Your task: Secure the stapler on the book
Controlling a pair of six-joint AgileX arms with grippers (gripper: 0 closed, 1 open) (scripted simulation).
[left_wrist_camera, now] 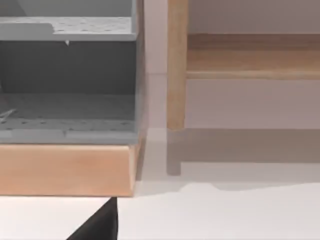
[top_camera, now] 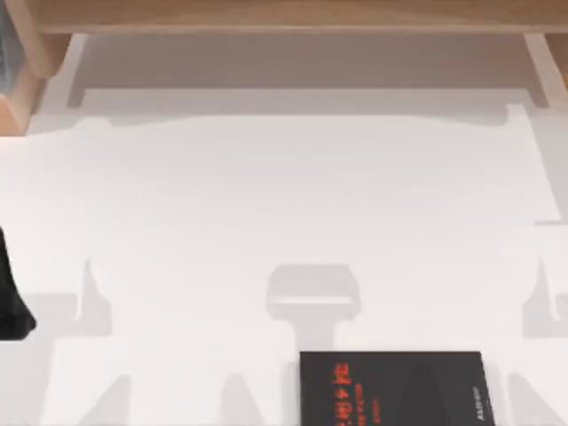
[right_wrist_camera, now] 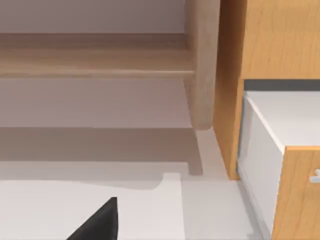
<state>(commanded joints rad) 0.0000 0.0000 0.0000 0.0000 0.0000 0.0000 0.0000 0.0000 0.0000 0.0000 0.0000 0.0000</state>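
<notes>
Spreading wide and white, the tabletop has a wooden shelf frame along its far edge. Near the front, right of centre, lies the black book. Whether either end effector is apart or together, I cannot tell.

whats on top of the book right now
Nothing rests on the visible part of the book: its black cover with red lettering lies bare. Its near part is cut off by the top view's lower edge, so that cannot be checked.
</notes>
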